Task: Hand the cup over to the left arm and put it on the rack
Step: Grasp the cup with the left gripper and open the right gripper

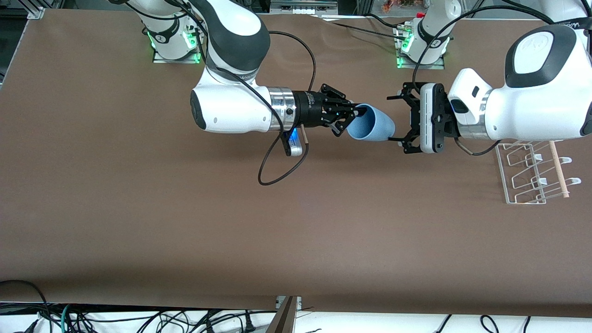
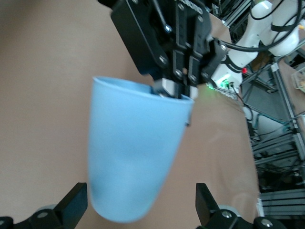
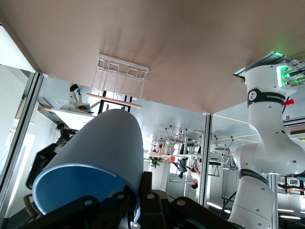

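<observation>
Brown matting covers the whole table [image 1: 138, 208] you are working over. Your right gripper [image 1: 354, 116], the all-black one on the silver-cuffed arm, is clamped on the rim of the small light-blue plastic cup [image 1: 372, 124], holding it on its side in the air above the middle of the table. Your left gripper [image 1: 403, 119], on the white boxy hand, has its black fingers [image 2: 71, 205] spread wide on either side of the cup's base, gripping nothing. The white wire rack [image 1: 532, 173] with its wooden dowel stands at the left arm's end of the table.
</observation>
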Tool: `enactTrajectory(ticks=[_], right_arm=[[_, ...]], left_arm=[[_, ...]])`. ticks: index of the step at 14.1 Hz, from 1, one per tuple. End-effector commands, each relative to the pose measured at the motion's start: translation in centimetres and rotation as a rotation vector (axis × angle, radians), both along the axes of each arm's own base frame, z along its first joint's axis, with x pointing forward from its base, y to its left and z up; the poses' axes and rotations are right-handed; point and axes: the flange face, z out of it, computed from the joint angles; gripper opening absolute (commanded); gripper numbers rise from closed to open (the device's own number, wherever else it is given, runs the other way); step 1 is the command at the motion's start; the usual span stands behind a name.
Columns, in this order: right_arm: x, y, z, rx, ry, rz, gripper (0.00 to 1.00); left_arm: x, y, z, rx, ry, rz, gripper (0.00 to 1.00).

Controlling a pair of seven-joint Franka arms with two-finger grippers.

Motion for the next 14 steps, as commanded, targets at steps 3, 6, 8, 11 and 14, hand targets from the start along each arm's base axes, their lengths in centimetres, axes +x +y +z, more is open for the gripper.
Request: enactTrajectory(ticks=[3,6,8,11,14], right_arm=[[-0.1,0.9,0.8,0.034,-0.003,-0.023,0.00],[0.0,0.8,0.8,0.032,-0.006,-0.025,0.00],[0.0,0.8,1.0,0.035,-0.006,-0.026,0.00],[0.1,0.7,1.1,0.038,-0.017,-0.026,0.00],[0.5,0.1,1.5,0.033,-0.041,-0.030,0.56]], left_arm=[[-0.3,-3.1,-1.3,-0.038,-0.064,-0.006,1.00],[-0.7,-3.8,-1.7,-0.039,-0.056,-0.020,0.47],[-0.7,-4.0,-1.8,-0.039,-0.053,-0.022,0.04],[-0.7,-3.8,-1.7,-0.036,-0.047,-0.016,0.01],[-0.8,-3.1,-1.6,-0.031,-0.023,-0.022,0.01]])
